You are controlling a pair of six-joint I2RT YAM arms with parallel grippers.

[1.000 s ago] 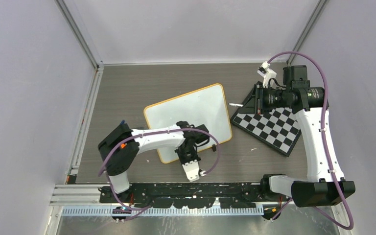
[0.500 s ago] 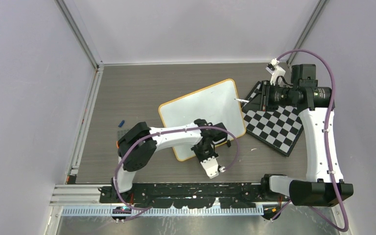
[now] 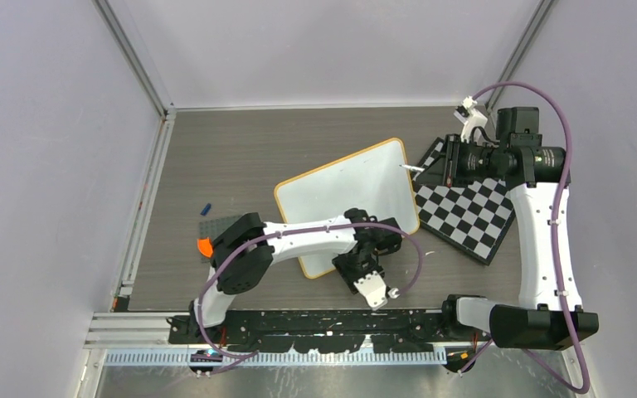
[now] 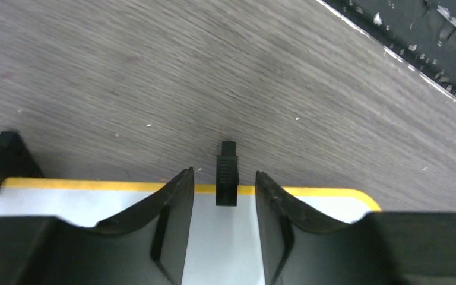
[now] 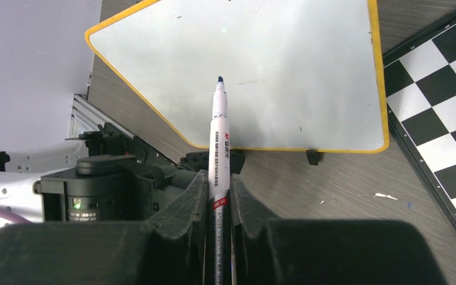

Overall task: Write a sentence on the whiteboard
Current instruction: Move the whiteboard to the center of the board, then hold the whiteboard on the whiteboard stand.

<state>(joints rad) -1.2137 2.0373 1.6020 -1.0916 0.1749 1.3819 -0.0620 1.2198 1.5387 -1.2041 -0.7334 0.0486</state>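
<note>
Whiteboard point(image 3: 344, 192) lies flat on bench point(image 3: 240, 157), rotated w/ its R edge just beside the checkered board point(image 3: 466, 217). L hand point(image 3: 363, 261) sits over the whiteboard's near edge, arm laid across the near-left corner. R hand point(image 3: 430, 170) holds a marker point(image 3: 410, 169) roughly horiz., tip at the whiteboard's far-right corner; can't tell if it touches. Small blue item point(image 3: 205, 206) near bench's L side, well apart from the whiteboard.

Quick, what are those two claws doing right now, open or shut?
Left gripper: open, fingers either side of the whiteboard's black clip foot.
Right gripper: shut on a marker.
</note>
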